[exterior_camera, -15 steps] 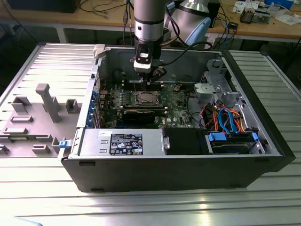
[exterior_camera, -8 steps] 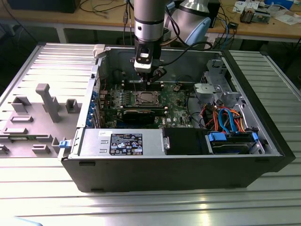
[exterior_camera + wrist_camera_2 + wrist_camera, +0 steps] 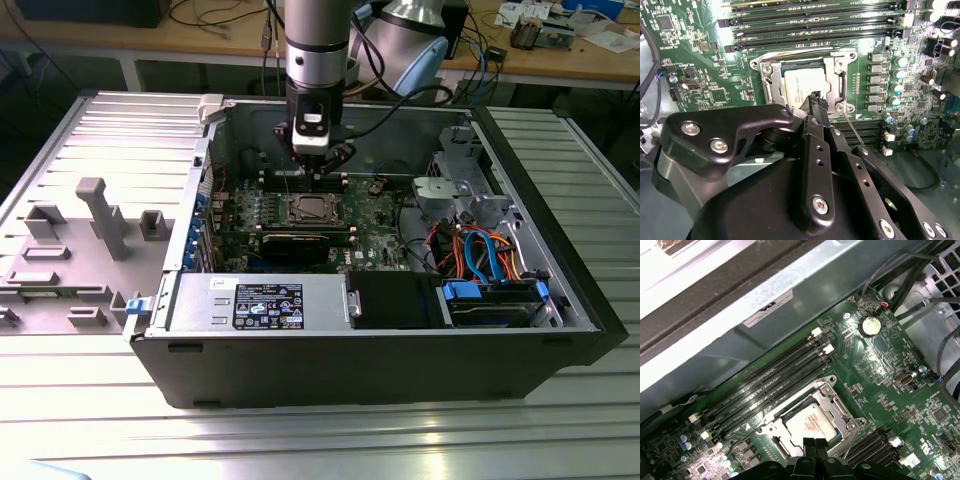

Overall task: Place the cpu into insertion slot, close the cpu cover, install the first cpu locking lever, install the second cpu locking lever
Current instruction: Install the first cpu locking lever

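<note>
The chip (image 3: 804, 84) has a dull, pale metal top and sits in a brighter, polished steel frame (image 3: 836, 75). The circuit board (image 3: 705, 65) is glossy green. The gripper (image 3: 817, 102) is matt black, perhaps anodised metal, with shiny screws. The computer case (image 3: 400, 140) is plain grey sheet metal. The table (image 3: 560, 430) is ribbed, gleaming aluminium.

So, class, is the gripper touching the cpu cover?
Cannot tell. In the second wrist view the gripper overlaps the cpu cover at its edge, but neither contact nor a gap is plain.
</note>
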